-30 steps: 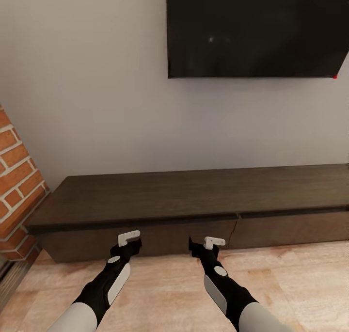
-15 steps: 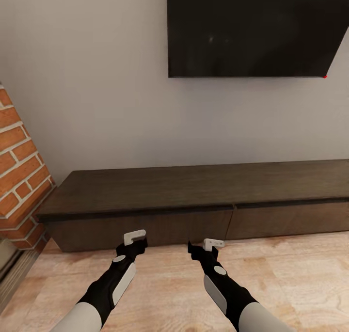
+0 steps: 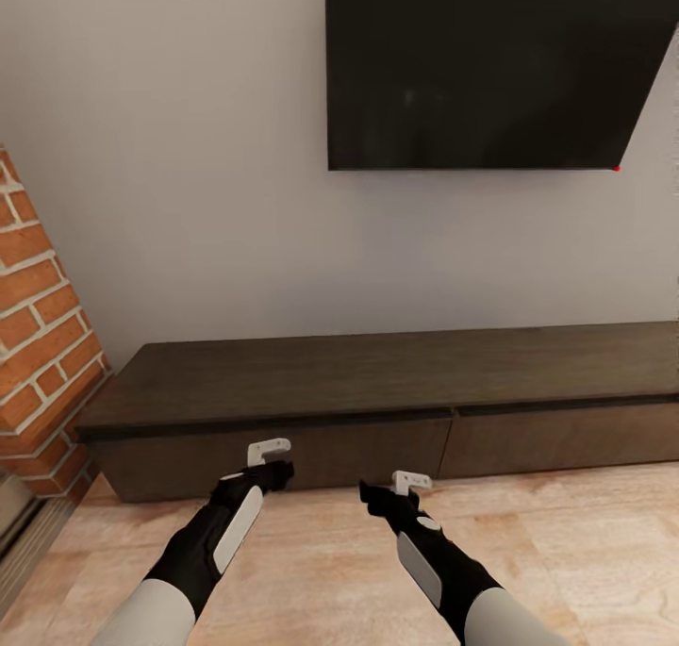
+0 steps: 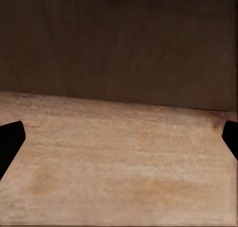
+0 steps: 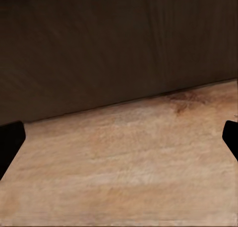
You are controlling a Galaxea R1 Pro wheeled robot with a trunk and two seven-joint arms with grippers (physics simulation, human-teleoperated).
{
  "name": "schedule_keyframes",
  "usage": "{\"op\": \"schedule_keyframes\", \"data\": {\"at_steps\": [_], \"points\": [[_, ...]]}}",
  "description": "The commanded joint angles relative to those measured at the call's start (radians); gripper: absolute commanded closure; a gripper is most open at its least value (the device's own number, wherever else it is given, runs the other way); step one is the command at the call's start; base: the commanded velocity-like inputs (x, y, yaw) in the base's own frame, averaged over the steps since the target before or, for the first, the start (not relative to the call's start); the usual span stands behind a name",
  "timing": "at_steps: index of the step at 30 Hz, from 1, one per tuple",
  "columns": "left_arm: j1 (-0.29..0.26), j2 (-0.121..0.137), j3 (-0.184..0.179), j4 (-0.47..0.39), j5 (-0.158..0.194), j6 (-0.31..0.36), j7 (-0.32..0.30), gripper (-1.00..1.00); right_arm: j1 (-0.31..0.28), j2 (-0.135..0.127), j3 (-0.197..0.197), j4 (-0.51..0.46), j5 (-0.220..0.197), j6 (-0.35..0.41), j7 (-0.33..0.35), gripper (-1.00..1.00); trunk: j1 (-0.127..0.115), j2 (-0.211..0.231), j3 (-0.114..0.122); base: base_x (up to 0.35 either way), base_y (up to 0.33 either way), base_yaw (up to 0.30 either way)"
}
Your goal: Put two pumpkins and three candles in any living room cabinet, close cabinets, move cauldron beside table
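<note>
The long, low dark-brown wooden cabinet (image 3: 396, 391) looks a bit farther off than before. Both drawers are shut. The left pincer (image 3: 273, 464) and right pincer (image 3: 391, 488) are wide open, holding nothing, over the pale wooden floor (image 4: 119, 162).

We are in a home's living room. A large black flat screen (image 3: 490, 66) hangs on a plain pale grey wall (image 3: 189, 156), and directly under it a long, low dark-brown wooden cabinet (image 3: 377, 382) with wide drawer fronts runs along that wall. A red brick column (image 3: 38, 325) stands at the cabinet's left end, and the floor (image 3: 321, 552) is light wood planking.
</note>
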Motion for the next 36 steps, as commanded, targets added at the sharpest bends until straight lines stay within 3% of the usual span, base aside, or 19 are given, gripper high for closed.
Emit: {"op": "schedule_keyframes", "data": {"at_steps": [1, 3, 7, 10, 13, 19, 23, 29, 36], "points": [[0.0, 0.002, -0.002, -0.003, 0.013, 0.02, 0.01, -1.0, -0.001, -0.001, 0.008, -0.002, -0.028, 0.023, -0.009, -1.0, -0.001, 0.0, 0.003, 0.0, 0.0, 0.0], [-0.001, 0.003, 0.019, -0.006, 0.017, 0.08, 0.01, -1.0, -0.001, -0.001, 0.007, -0.002, -0.061, 0.06, -0.01, -1.0, -0.002, 0.0, 0.011, 0.0, 0.0, 0.0], [-0.003, 0.002, 0.124, -0.011, 0.018, 0.17, 0.01, -1.0, -0.001, -0.002, 0.005, -0.002, -0.097, 0.109, -0.01, -1.0, -0.003, 0.001, 0.026, 0.0, 0.0, 0.0], [-0.005, 0.003, 0.154, -0.012, 0.016, 0.2, 0.01, -1.0, -0.001, -0.002, 0.005, -0.002, -0.102, 0.181, -0.009, -1.0, -0.005, 0.002, 0.038, 0.0, 0.0, 0.0], [-0.007, 0.004, 0.163, -0.012, 0.018, 0.243, 0.009, -1.0, -0.001, -0.002, 0.005, -0.004, -0.103, 0.224, -0.004, -1.0, -0.006, 0.003, 0.049, 0.0, 0.0, 0.0], [-0.009, 0.014, 0.169, -0.012, 0.019, 0.297, 0.008, -1.0, -0.001, -0.001, 0.006, -0.007, -0.1, 0.239, -0.005, -1.0, -0.009, 0.005, 0.073, -0.16, 0.0, 0.0], [-0.01, 0.035, 0.173, -0.012, 0.022, 0.302, 0.008, -1.0, -0.001, -0.002, 0.006, -0.008, -0.1, 0.243, -0.003, -1.0, -0.025, 0.033, 0.085, -0.197, 0.0, 0.0], [-0.011, 0.041, 0.175, -0.012, 0.022, 0.316, 0.008, -1.0, -0.001, 0.002, 0.003, -0.011, -0.101, 0.236, -0.008, -1.0, -0.048, 0.075, 0.104, -0.019, 0.0, 0.0], [-0.011, 0.053, 0.177, -0.012, 0.021, 0.37, 0.008, -1.0, -0.001, 0.001, -0.061, -0.014, -0.101, 0.251, -0.006, -1.0, -0.074, 0.124, 0.126, -0.001, 0.0, 0.0]]}}
